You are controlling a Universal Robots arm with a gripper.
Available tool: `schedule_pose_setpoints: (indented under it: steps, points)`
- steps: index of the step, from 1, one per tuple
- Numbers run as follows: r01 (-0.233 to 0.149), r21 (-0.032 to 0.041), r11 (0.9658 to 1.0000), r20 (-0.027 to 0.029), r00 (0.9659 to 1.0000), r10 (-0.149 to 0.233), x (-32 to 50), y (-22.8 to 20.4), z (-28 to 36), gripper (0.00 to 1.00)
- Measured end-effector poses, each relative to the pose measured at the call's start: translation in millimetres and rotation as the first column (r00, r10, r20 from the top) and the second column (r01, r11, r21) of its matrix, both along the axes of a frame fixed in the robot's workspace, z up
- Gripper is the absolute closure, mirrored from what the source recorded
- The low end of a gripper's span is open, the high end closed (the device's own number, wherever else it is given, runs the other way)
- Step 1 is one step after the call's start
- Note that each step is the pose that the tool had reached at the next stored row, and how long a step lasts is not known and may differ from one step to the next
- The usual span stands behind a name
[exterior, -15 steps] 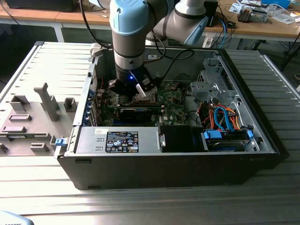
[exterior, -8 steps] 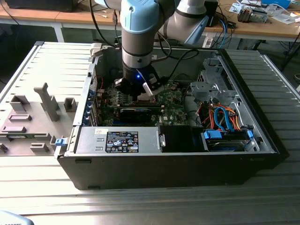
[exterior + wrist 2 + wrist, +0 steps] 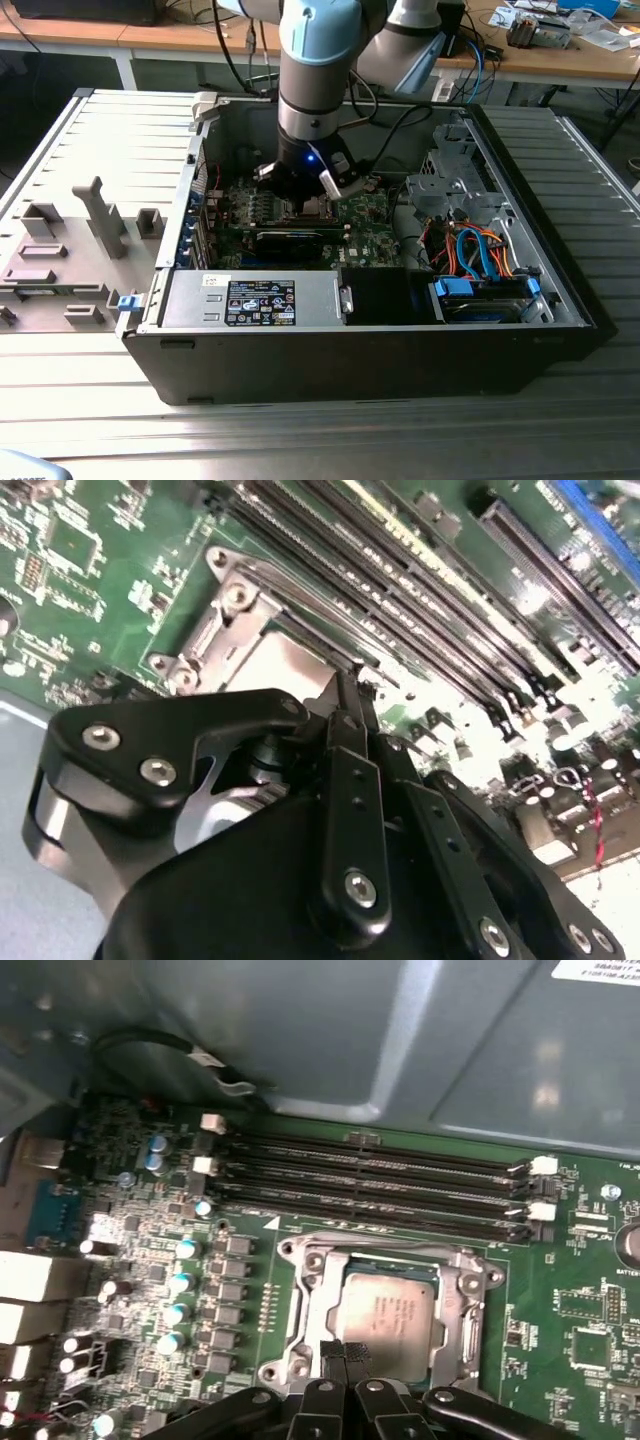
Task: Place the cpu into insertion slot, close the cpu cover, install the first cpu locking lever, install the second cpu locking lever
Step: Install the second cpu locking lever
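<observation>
Green circuit board (image 3: 560,1290) fills the floor of the open computer case (image 3: 400,350), and on it we see the insertion slot (image 3: 312,1305), a square socket with a silvery metal rim. The cpu (image 3: 388,1312) already lies flat inside this slot, its grey metal top facing up. The cpu cover (image 3: 470,1305) lies down around the chip like a thin metal frame, and the chip shows through its large window. Our claw (image 3: 344,1353) stands just at the edge of the socket, on the side away from the row of long memory slots (image 3: 380,1175). Its black fingers (image 3: 333,1355) are pressed close together, almost without a gap between them, so we call the claw closed; we cannot tell if a thin thing such as a lever is pinched between the tips. In the second wrist view the claw (image 3: 347,685) reaches the border of the silvery frame (image 3: 240,610), touching it or very near it, and the pale top of the chip (image 3: 290,665) lies just beside the tips. In the exterior view the arm (image 3: 318,70) comes down into the case and the claw (image 3: 305,205) hangs low over the board, beside the long black card (image 3: 290,240).
</observation>
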State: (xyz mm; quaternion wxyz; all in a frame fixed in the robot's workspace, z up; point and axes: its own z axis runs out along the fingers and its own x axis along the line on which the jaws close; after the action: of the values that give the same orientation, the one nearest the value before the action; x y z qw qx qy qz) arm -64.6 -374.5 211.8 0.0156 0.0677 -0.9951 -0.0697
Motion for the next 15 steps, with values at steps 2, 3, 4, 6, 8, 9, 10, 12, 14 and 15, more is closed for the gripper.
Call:
schedule_pose_setpoints:
  steps: [2, 3, 4, 6, 8, 9, 10, 12, 14, 15]
  points:
    - [0.000, -0.0320, 0.9995, -0.0007, 1.0000, 0.000, 1.3, 5.7, 0.0, 0.89]
    - [0.000, -0.0448, 0.9990, -0.0012, 1.0000, 0.000, 1.8, 7.7, 0.0, 0.89]
    - [0.000, -0.0551, 0.9985, -0.0019, 1.0000, 0.000, 2.4, 9.5, 0.0, 0.89]
    - [0.000, -0.0771, 0.9970, -0.0053, 1.0000, 0.000, 5.2, 13.3, 0.0, 0.89]
    - [0.000, -0.0968, 0.9953, -0.0081, 1.0000, 0.000, 7.5, 16.8, 0.0, 0.89]
    - [-0.001, -0.1055, 0.9944, -0.0085, 1.0000, 0.000, 8.1, 18.1, 0.1, 0.89]
    - [-0.001, -0.1093, 0.9940, -0.0085, 1.0000, 0.000, 8.4, 18.4, 0.4, 0.89]
    - [-0.001, -0.1168, 0.9932, -0.0086, 1.0000, 0.000, 8.6, 19.2, 1.7, 0.89]
    - [-0.001, -0.1256, 0.9921, -0.0086, 1.0000, 0.000, 8.8, 19.8, 7.1, 0.89]
    - [-0.001, -0.1284, 0.9917, -0.0086, 1.0000, -0.001, 8.8, 19.9, 10.3, 0.89]
